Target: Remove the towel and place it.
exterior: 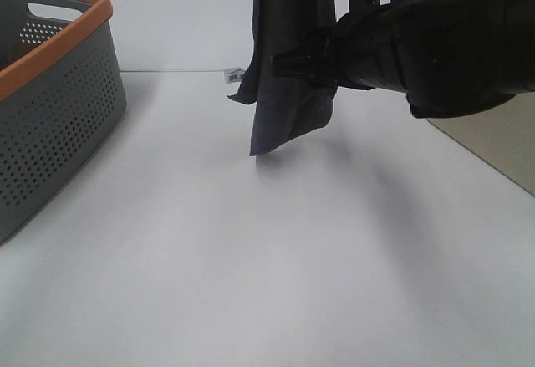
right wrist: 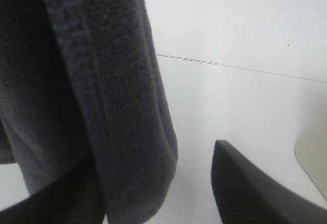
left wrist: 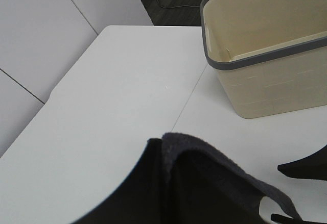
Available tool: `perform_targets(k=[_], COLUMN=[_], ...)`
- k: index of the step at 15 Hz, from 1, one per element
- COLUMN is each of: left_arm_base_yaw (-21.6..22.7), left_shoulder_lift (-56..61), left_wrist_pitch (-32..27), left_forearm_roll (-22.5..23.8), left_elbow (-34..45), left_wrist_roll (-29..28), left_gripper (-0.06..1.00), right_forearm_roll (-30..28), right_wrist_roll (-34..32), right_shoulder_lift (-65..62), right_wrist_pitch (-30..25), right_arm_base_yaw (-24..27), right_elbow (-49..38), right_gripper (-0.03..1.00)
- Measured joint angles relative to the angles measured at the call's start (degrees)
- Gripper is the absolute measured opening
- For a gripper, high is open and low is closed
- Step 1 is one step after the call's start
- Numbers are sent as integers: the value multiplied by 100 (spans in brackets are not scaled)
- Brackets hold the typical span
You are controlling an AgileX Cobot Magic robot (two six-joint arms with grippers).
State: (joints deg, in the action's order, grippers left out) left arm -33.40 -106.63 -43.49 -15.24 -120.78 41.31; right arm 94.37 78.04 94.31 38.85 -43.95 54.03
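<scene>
The dark navy-grey towel [exterior: 288, 66] hangs in the air over the white table [exterior: 251, 258], running out of the top of the exterior view, with its white tag [exterior: 234, 74] at the left edge. My left gripper [left wrist: 214, 203] is shut on the towel [left wrist: 219, 178], whose folded hem drapes over and hides its fingers. My right gripper [exterior: 288, 62] reaches in from the right at mid-height of the cloth. In the right wrist view it [right wrist: 153, 193] stands open around the towel [right wrist: 102, 91], with a gap to one finger [right wrist: 255, 188].
A grey perforated basket with an orange rim [exterior: 50, 91] stands at the table's left. A beige basket with a grey rim [left wrist: 265, 55] stands on the table [left wrist: 127, 91] past its centre seam. Bare table top lies under the right arm.
</scene>
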Motion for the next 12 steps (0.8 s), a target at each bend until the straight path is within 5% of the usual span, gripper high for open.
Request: perform_targets(k=[5,9,10,12], left_arm_base_yaw=[0,0,0,0], left_shoulder_lift=[0,0,0,0], left_wrist_pitch=[0,0,0,-23], left_forearm_roll=[0,0,6,97], left_elbow=[0,0,0,0], left_wrist_roll=[0,0,0,-17], left_gripper=[0,0,0,0], right_forearm_roll=[-195,17,178,441], right_wrist_roll=[-275,92,458,1060], right_shoulder_lift=[178,178,132,-143], right_wrist_pitch=[143,155,97,-212], right_arm_base_yaw=[0,0,0,0], right_elbow=[-11,-17,-34,-34], right_gripper=[43,19,0,0])
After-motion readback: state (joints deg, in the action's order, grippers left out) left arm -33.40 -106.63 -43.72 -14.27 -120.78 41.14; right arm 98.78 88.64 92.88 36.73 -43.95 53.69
